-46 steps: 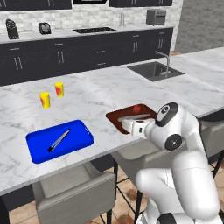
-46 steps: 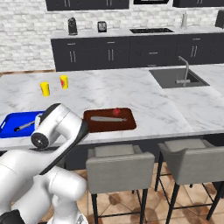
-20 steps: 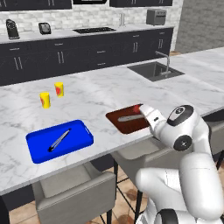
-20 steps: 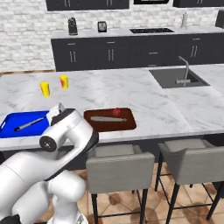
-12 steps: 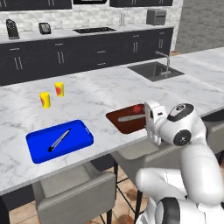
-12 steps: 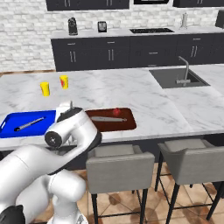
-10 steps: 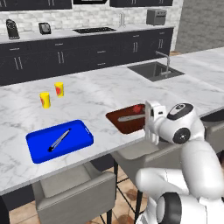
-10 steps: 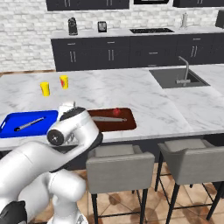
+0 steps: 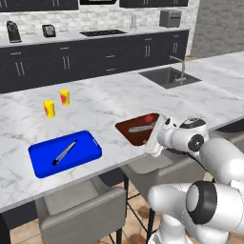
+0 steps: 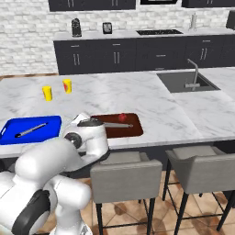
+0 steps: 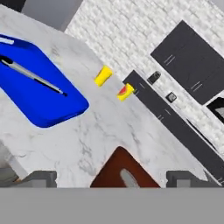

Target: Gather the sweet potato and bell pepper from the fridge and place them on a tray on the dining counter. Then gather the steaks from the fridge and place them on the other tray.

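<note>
Now the end effector [image 11: 111, 178] is wide open and holds nothing, hovering at the near edge of the marbled worktop [image 9: 109, 102]; the red bell pepper [image 9: 149, 117] lies on the brown tray [image 9: 136, 130], beside a blue tray [image 9: 64, 153]

You see a polished white-grey marble desk [image 9: 109, 102], a glossy blue plastic tray [image 9: 65, 153] at lower left holding a metallic utensil [image 9: 64, 152], and a dark reddish-brown, smooth, wood-like tray [image 9: 138, 129] at centre.
</note>
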